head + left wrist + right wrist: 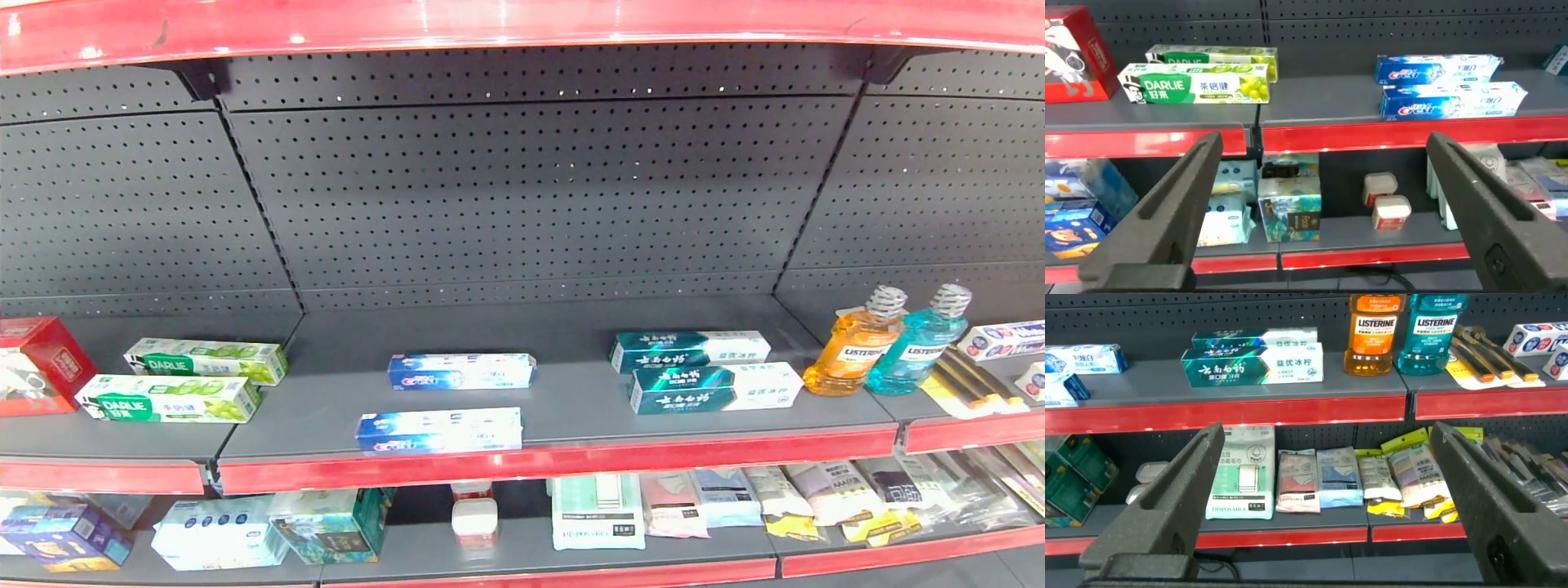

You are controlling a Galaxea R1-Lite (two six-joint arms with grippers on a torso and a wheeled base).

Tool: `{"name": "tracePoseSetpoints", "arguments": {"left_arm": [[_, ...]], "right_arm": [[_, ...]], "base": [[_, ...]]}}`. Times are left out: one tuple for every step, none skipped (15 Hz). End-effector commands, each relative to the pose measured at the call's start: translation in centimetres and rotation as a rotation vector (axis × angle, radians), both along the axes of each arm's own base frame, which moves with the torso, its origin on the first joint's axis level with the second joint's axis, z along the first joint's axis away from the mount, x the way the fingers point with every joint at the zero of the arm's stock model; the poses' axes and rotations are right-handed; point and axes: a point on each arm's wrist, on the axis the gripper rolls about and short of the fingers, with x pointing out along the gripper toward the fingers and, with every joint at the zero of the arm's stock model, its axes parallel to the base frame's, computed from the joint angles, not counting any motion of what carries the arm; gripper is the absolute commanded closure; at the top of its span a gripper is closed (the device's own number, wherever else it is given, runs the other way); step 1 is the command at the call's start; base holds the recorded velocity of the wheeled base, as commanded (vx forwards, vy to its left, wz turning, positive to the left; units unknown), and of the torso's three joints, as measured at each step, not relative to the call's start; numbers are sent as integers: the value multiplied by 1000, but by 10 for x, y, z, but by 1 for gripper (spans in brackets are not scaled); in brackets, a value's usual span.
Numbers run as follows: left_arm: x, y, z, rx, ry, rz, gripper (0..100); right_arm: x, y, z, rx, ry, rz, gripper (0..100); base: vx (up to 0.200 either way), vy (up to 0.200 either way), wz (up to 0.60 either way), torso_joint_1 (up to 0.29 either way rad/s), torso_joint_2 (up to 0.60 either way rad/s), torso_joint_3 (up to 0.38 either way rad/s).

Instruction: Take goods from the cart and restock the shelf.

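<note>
left wrist view: our left tool (1323, 140) gapes wide, empty; right tool (1327, 429) likewise. toothpaste boxes (441, 430) lie at the front of the shelf (563, 327), so while restocking we might nudge one off.

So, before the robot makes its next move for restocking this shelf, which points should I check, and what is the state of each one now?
1. The left gripper is open, with nothing between its fingers: ok.
2. The right gripper is open, with nothing between its fingers: ok.
3. Free room on the shelf between the blue toothpaste boxes and the teal toothpaste boxes: ok.
4. An item in hand, ready to place: not ok, both grippers hold nothing.
5. Where the cart stands: cannot tell.
6. The mouthwash bottles stand upright, away from the free spot: ok.
</note>
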Motion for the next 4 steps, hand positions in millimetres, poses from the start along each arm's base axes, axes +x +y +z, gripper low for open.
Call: {"name": "tracePoseSetpoints", "arguments": {"left_arm": [[0,0,0,0,1,0,0],[0,0,0,0,1,0,0],[0,0,0,0,1,0,0],[0,0,0,0,1,0,0]], "right_arm": [[0,0,0,0,0,1,0],[0,0,0,-2,0,1,0],[0,0,0,-3,1,1,0],[0,0,0,-2,1,-1,0]], "base": [[0,0,0,0,0,0],[0,0,0,0,0,0],[0,0,0,0,0,0],[0,0,0,0,0,0]]}}
